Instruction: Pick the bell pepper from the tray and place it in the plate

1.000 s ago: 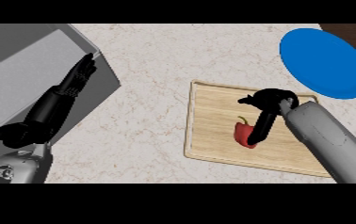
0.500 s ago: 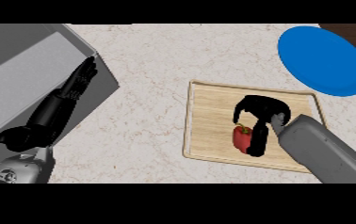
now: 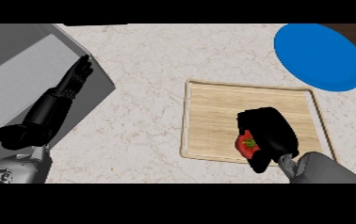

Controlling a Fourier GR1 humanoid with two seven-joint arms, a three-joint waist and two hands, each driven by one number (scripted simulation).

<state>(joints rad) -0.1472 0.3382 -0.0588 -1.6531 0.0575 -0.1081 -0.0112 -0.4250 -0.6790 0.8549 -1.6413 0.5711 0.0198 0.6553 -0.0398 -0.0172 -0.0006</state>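
At the left of the frame the black left hand point(image 3: 75, 77) rests with straight fingers over a grey slab point(image 3: 38, 63). Lower right of centre, the black right hand point(image 3: 268, 133) curls over the red bell pepper point(image 3: 245, 143) on the pale wooden tray point(image 3: 215, 105). The grasp step appears in hand; next comes lifting toward the round blue plate point(image 3: 316, 56) (upper right). The pepper's green stem faces up; its long axis cannot be told.
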